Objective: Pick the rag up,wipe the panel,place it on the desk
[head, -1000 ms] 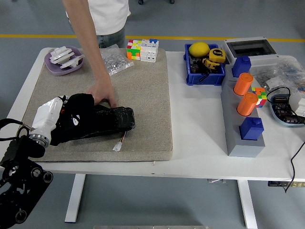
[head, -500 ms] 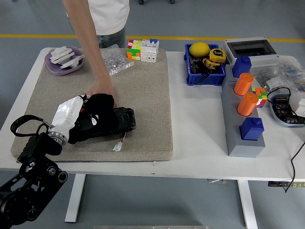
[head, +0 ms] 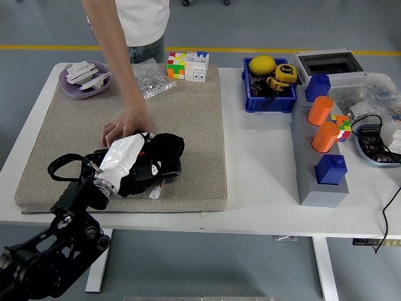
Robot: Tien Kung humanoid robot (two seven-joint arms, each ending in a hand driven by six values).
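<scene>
beige mat (head: 188,106), left hand (head: 160,153) on panel (head: 135,179); person's hand (head: 125,125) steadying

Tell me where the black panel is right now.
In the head view, the black panel lies near the front middle of the beige mat, under the left robot hand, beside the person's hand.

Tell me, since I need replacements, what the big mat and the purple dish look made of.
The mat looks like beige felt or foam: matte, speckled, with a thick soft edge. The purple dish looks like smooth moulded plastic, slightly glossy at the rim, though that is not certain.
</scene>
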